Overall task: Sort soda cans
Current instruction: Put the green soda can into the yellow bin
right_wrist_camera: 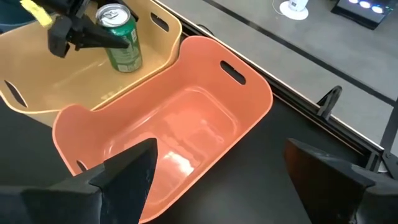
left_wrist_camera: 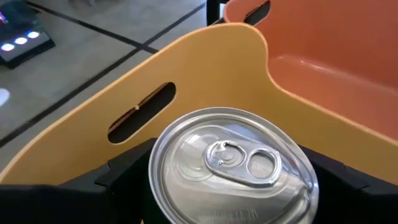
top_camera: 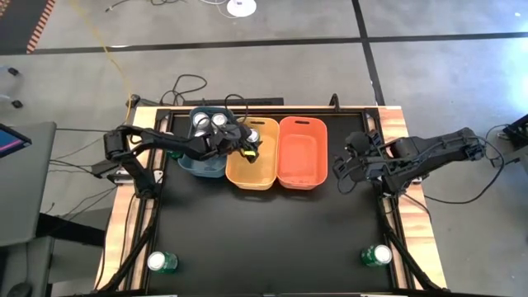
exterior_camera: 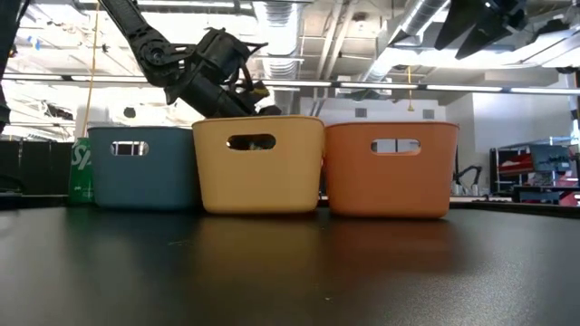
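My left gripper point(top_camera: 251, 140) reaches over the blue bin point(top_camera: 188, 164) into the yellow bin point(top_camera: 250, 176) and is shut on a green soda can point(right_wrist_camera: 122, 38), whose silver top point(left_wrist_camera: 231, 163) fills the left wrist view. At least three cans point(top_camera: 209, 123) stand in the blue bin. Two green cans stand on the table near its front corners, one at the left point(top_camera: 161, 262) and one at the right point(top_camera: 377, 256). Another green can point(exterior_camera: 82, 172) stands beside the blue bin. My right gripper point(top_camera: 346, 162) hangs open by the orange bin point(top_camera: 301, 154), touching nothing. My left gripper pinches the green can between its two fingers point(right_wrist_camera: 93, 38), which sit on opposite sides of the can's upper wall point(right_wrist_camera: 127, 36), just under the rim. They come at it slanting from the table's left. The can is upright inside the yellow bin; whether its base touches the floor I cannot tell.
The three bins stand side by side at the table's far edge, blue, yellow, orange. The orange bin's floor point(right_wrist_camera: 186, 134) is bare. The black table top point(top_camera: 272, 239) stretches between the bins and the two near cans. Cables lie on the floor beyond the table.
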Robot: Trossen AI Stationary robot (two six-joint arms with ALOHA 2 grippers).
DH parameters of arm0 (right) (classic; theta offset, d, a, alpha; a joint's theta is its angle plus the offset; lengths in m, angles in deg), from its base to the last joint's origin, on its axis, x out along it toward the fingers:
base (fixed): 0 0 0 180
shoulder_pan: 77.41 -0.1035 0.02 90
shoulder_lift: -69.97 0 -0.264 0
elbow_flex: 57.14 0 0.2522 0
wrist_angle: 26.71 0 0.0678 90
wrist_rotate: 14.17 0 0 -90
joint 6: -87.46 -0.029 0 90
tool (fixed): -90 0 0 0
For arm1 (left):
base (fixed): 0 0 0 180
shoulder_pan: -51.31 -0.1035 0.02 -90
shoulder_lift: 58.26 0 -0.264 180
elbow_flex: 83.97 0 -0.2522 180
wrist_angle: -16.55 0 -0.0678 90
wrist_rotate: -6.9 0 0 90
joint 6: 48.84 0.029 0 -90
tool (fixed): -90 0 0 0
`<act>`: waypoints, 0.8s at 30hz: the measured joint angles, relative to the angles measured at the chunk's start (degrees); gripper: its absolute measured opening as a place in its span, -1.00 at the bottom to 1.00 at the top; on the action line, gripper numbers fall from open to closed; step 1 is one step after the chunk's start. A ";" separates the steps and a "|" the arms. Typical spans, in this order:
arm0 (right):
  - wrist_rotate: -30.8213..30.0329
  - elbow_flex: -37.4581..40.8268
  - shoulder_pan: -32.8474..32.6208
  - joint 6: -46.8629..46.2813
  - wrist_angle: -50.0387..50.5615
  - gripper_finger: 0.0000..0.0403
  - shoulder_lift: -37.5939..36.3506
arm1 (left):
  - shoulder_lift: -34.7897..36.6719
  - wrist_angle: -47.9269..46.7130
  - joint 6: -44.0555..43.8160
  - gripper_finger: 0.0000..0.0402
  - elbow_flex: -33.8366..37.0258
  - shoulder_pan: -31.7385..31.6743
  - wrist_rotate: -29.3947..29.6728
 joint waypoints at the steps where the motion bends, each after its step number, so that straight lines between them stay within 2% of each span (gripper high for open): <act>1: 0.03 0.00 0.00 0.19 -0.26 0.83 0.00 | -0.38 0.28 0.15 0.56 0.00 0.02 0.58; 13: 0.45 0.00 -0.11 0.91 -0.62 0.83 0.00 | -0.79 3.00 -0.68 0.58 -0.05 -0.12 1.61; 24: 1.90 0.00 -0.11 0.87 -1.37 0.83 0.00 | -0.40 3.05 1.85 0.91 -0.98 -0.98 3.91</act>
